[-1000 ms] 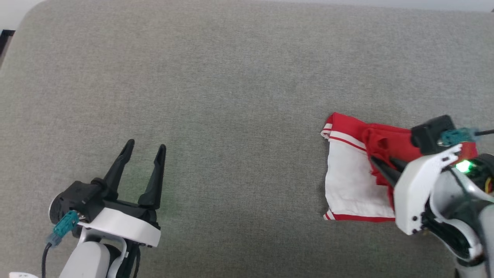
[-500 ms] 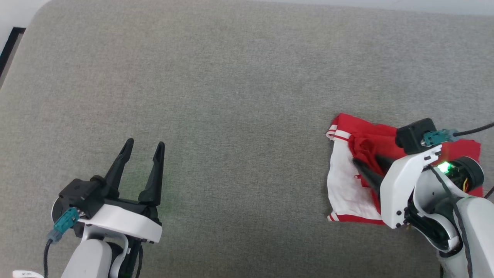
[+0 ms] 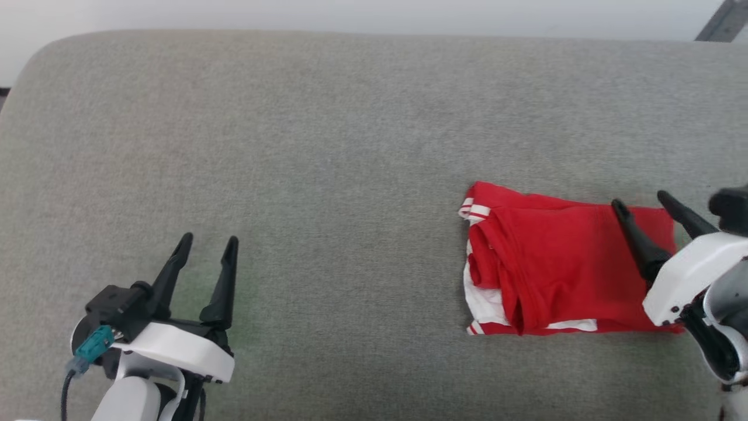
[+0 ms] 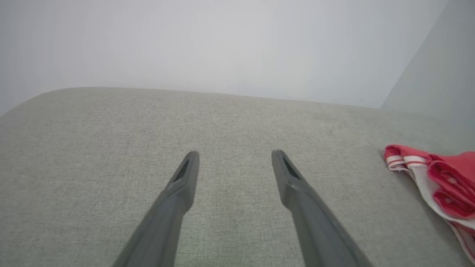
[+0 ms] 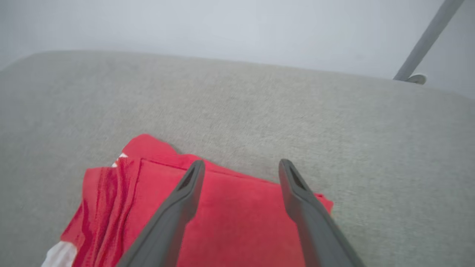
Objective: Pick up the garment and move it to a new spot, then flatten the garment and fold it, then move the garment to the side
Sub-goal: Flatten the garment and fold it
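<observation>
The garment (image 3: 555, 263), a bright red shirt with white sleeve ends and striped trim, lies folded into a compact rectangle on the grey cushion at the right. My right gripper (image 3: 638, 199) is open over the garment's right edge, nothing between its fingers; in the right wrist view the gripper (image 5: 240, 162) hovers above the red cloth (image 5: 230, 222). My left gripper (image 3: 207, 238) stands open far to the left over bare cushion, holding nothing. In the left wrist view the gripper (image 4: 233, 152) points across the cushion, with the garment (image 4: 441, 178) at the right edge.
The grey cushioned surface (image 3: 327, 146) spreads wide, its rounded far edge meeting a pale wall (image 3: 350, 14). A grey metal leg (image 5: 426, 39) slants behind the cushion's far right corner.
My right gripper has let go of the garment, opened, and drawn back to its right edge. The red layer now lies folded over the white part. The head camera has shifted too.
</observation>
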Tool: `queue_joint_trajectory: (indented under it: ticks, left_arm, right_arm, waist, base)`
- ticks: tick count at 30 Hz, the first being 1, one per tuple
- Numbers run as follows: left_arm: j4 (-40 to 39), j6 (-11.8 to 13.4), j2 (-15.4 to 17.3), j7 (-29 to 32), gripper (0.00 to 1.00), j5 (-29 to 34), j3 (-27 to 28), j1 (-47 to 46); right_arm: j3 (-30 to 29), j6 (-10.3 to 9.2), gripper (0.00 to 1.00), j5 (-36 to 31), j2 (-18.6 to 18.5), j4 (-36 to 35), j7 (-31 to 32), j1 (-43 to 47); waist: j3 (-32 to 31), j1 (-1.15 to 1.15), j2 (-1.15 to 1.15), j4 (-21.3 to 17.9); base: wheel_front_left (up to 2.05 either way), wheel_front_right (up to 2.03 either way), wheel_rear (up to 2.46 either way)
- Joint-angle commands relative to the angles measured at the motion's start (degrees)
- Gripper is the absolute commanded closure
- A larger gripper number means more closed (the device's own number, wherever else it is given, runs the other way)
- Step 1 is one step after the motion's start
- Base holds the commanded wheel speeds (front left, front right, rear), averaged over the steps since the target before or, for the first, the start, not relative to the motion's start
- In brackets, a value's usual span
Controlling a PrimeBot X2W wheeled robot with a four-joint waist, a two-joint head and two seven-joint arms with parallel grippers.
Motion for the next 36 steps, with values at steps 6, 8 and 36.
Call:
queue_joint_trajectory:
  ticks: [6,8,36]
  left_arm:
    - [1.77,0.15,0.02,-0.3,0.0,0.34,2.04,1.72]
    - [1.87,0.15,-0.08,-0.3,0.0,0.35,2.68,2.27]
    - [-12.54,0.15,-2.29,-0.3,0.0,4.79,13.45,16.31]
  right_arm:
    - [-2.02,-0.03,0.0,-3.47,2.57,7.8,-19.25,0.62]
    - [-1.57,-0.03,0.0,-4.25,3.11,9.48,-24.12,1.2]
    - [-12.03,-0.03,0.0,-8.73,10.72,-3.46,-30.56,18.37]
  waist:
    - [-2.03,0.0,0.0,-3.15]
    - [-2.67,0.0,0.0,-3.56]
    - [-4.08,0.0,0.0,-3.52]
  base:
    - [0.0,0.0,0.0]
    - [0.0,0.0,0.0]
    - [0.0,0.0,0.0]
